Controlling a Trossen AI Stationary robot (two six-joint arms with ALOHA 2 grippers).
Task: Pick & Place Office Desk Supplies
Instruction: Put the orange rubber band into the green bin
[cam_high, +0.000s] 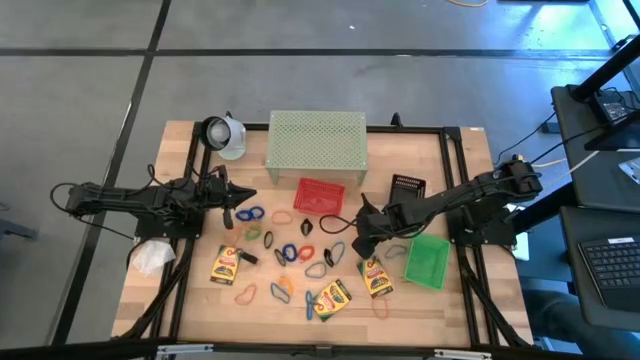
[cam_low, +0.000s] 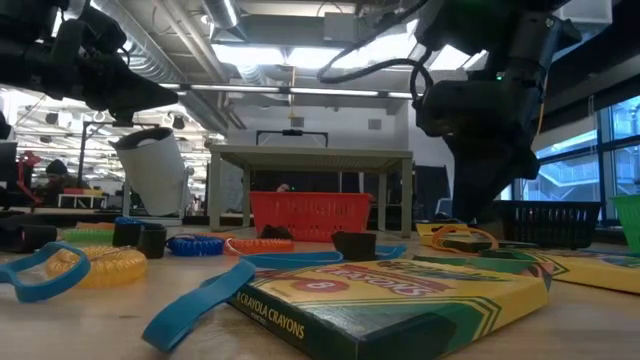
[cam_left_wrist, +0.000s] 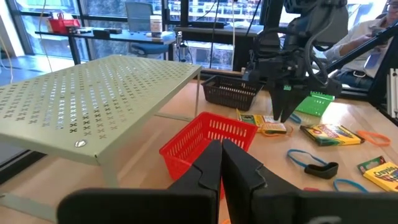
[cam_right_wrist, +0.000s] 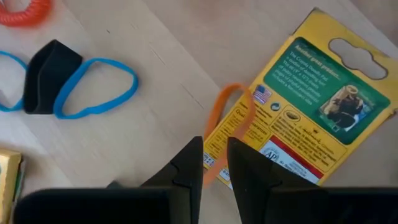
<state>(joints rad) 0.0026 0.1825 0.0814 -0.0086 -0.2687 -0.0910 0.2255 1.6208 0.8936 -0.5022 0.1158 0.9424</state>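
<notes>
My right gripper (cam_high: 358, 243) (cam_right_wrist: 215, 163) points steeply down over the table's middle right, its fingers a narrow gap apart with nothing between them. Just under it a yellow-and-green crayon box (cam_right_wrist: 311, 106) (cam_high: 375, 277) lies flat, back side up, and an orange band (cam_right_wrist: 231, 124) lies across its edge. Whether the fingertips touch either cannot be told. A blue loop (cam_right_wrist: 96, 87) with a black clip (cam_right_wrist: 46, 74) lies beside it. Two more crayon boxes (cam_high: 226, 265) (cam_high: 330, 298) and several coloured loops (cam_high: 290, 252) lie on the wood. My left gripper (cam_high: 240, 205) (cam_left_wrist: 222, 155) waits shut at the left.
A pale green perforated shelf (cam_high: 317, 145) stands at the far middle with a red basket (cam_high: 320, 195) before it. A black basket (cam_high: 406, 186) and a green basket (cam_high: 428, 260) flank my right arm. A white wad (cam_high: 152, 258) lies near the left edge.
</notes>
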